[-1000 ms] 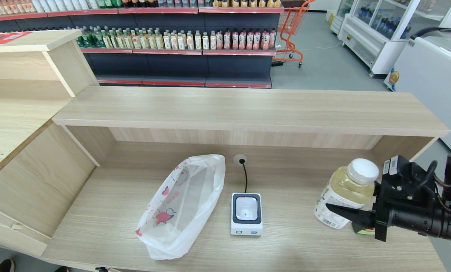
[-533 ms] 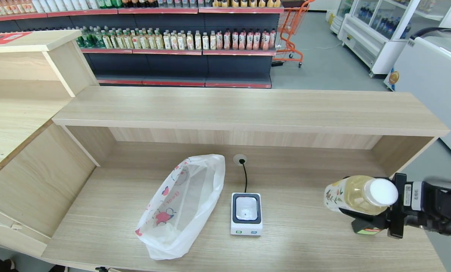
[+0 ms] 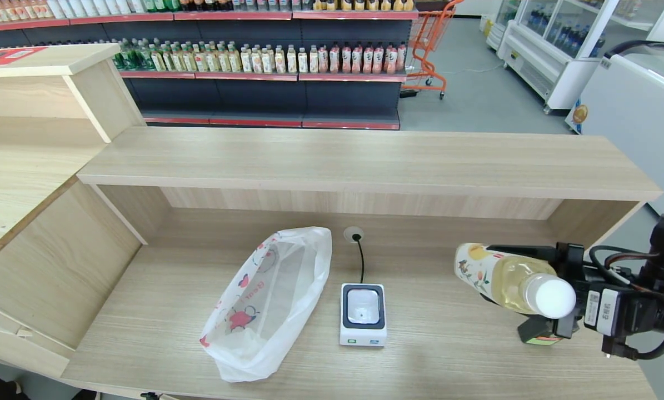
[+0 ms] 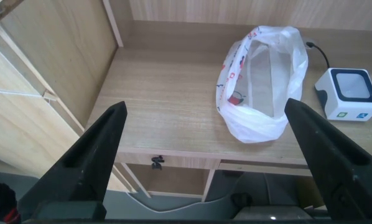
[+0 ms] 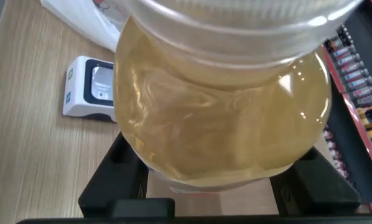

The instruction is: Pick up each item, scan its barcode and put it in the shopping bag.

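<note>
2 black fingers [image 5: 114,180] of the right gripper [image 5: 217,155] are seen in the right wrist view pressed against opposite sides of a clear bottle [image 5: 223,112], whose pale yellow liquid is pictured from very close. In the head view the bottle's white cap [image 3: 555,297] and a flowered label [image 3: 476,266] at its base end are made out instead. The bottle is held in the air above the right end of the wooden counter [image 3: 448,355], well to the right of the scanner [image 3: 363,314]. Its long axis is laid almost level: the cap is pointed toward the robot, the base away and to the left. In the left wrist view the left gripper [image 4: 204,107] is shown with its fingers spread wide, well apart from the white shopping bag [image 4: 260,81], which is laid on the counter just left of the scanner.
</note>
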